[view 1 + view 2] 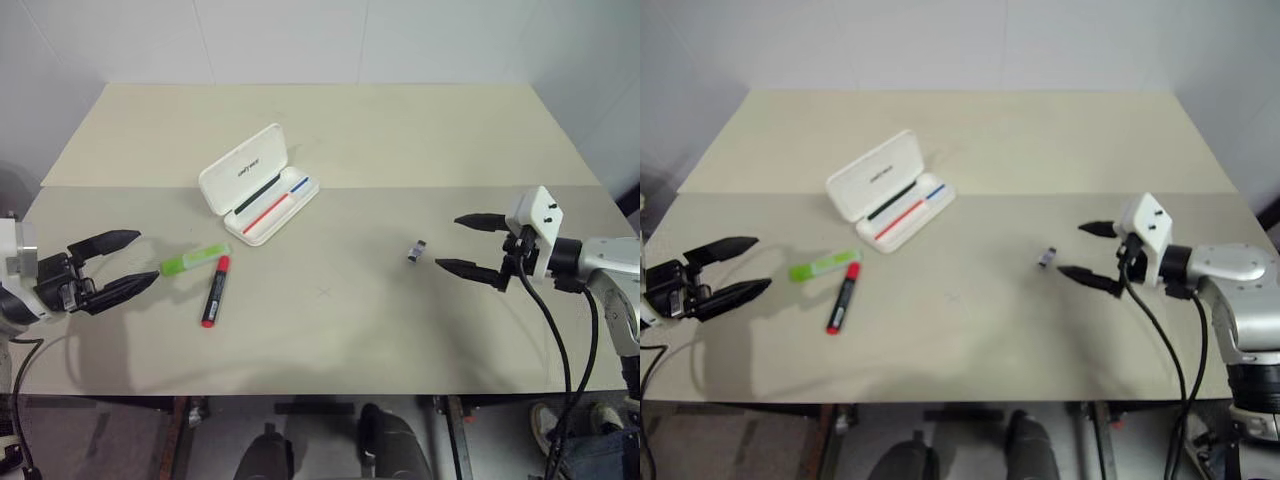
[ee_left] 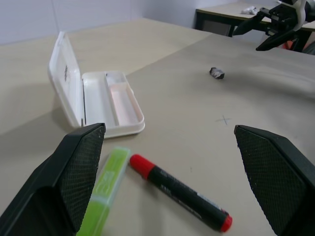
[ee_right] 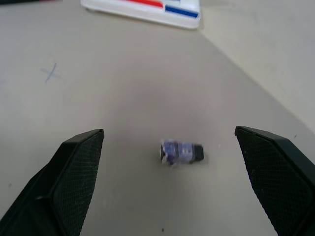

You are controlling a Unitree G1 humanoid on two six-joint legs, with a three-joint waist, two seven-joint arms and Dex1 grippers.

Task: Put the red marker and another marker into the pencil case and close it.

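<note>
The left gripper (image 1: 130, 262) was low at the near left side of the table (image 1: 420, 130), with its two black fingers spread wide apart and nothing between them. It pointed at the two markers but did not touch them. Just past its fingertips lay the light-green highlighter (image 1: 194, 261), flat on the table, with its clear green cap end nearest the gripper. Right beside it was the red marker (image 1: 215, 291), a short fat one with a black body, a red cap and a red end. Its red cap almost met the far end of the highlighter, so the two made a V shape. A small pencil cross (image 1: 323, 293) was drawn on the table near the middle. On the other side, the right gripper (image 1: 462, 243) hung above the table with its fingers wide open too, holding nothing. A tiny dark thing with a shiny wrapper (image 1: 416, 250) lay on the table just in front of it. Farther back, behind the markers, the white pencil case (image 1: 258, 184) sat open with its lid standing up. Inside it were thin black, red and blue strips, but no pens.
</note>
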